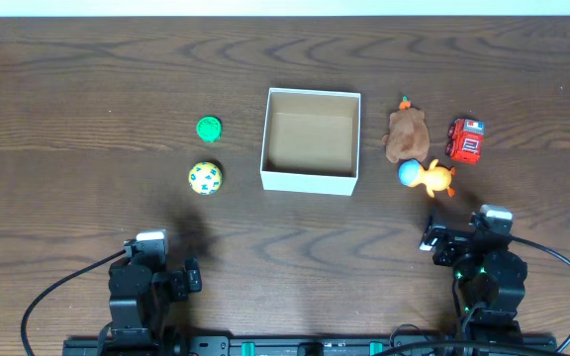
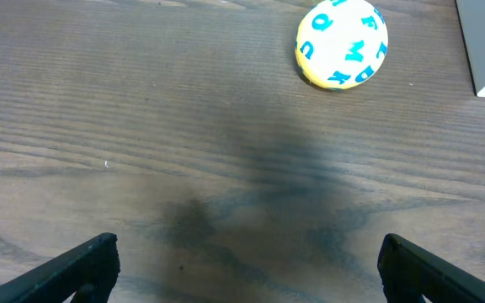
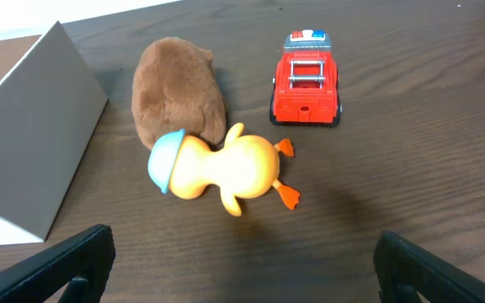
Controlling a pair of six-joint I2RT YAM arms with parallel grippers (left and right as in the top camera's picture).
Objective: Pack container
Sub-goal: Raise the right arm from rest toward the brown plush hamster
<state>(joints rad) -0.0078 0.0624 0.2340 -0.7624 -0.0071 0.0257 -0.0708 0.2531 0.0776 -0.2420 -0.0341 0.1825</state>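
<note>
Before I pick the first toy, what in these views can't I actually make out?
Green toy: overhead only, too small to identify.
Brown plush: in the right wrist view the duck covers its near end; overhead is too small for detail.
Container: right wrist shows only an outer wall, so its inside is hidden; left wrist catches just a corner at the right edge.
</note>
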